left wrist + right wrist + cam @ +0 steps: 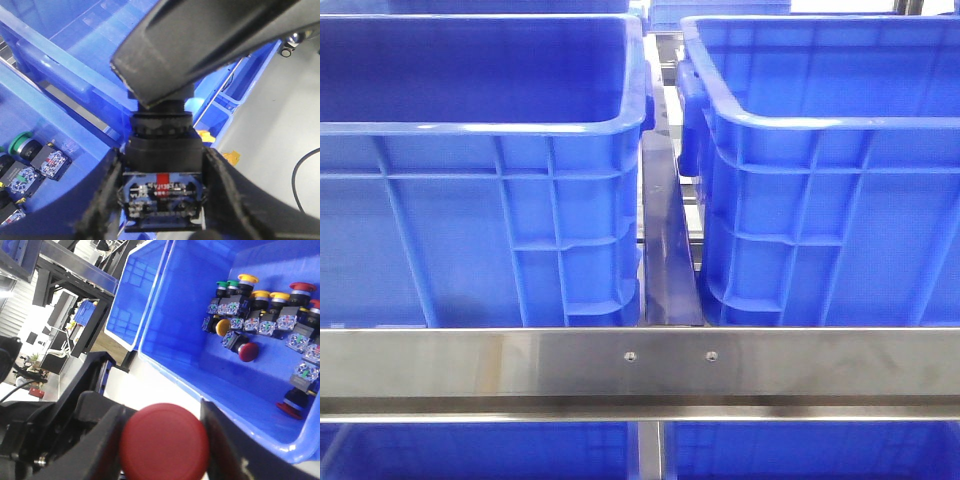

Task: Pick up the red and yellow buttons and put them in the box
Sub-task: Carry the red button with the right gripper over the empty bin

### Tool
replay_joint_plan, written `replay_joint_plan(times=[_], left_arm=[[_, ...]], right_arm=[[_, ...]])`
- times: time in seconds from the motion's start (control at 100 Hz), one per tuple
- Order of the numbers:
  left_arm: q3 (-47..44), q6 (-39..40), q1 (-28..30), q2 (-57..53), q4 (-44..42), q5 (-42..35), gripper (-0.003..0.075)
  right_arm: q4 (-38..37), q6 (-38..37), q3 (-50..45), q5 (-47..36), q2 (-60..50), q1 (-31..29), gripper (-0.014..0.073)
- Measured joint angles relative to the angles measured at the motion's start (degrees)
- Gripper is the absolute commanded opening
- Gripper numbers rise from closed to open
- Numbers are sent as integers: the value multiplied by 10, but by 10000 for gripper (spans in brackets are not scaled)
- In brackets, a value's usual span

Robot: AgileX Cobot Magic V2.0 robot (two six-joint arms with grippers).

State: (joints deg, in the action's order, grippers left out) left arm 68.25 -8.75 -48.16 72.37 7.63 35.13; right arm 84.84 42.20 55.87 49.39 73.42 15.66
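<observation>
each hand [162,440] grips a button [165,442] above blue crates [200,365].

Steel rack rail [520,365] across front; two blue crates, left [470,230] and right [830,220], side by side behind it.

Glossy ribbed blue plastic box [470,230], brushed metal rail [640,362], smooth glossy red button [165,442]

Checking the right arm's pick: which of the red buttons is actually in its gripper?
The big red button between the right gripper fingers; the other red ones lie in the blue crate.
</observation>
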Motion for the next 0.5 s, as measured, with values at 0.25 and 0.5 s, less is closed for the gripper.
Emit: replay_joint_plan(times=[0.25, 0.5], left_arm=[[0, 0, 0, 0, 0, 0, 383], [-1, 0, 0, 0, 0, 0, 536]], right_arm=[[0, 8, 0, 1, 0, 0, 151], [-4, 26, 0, -7, 1, 0, 151]])
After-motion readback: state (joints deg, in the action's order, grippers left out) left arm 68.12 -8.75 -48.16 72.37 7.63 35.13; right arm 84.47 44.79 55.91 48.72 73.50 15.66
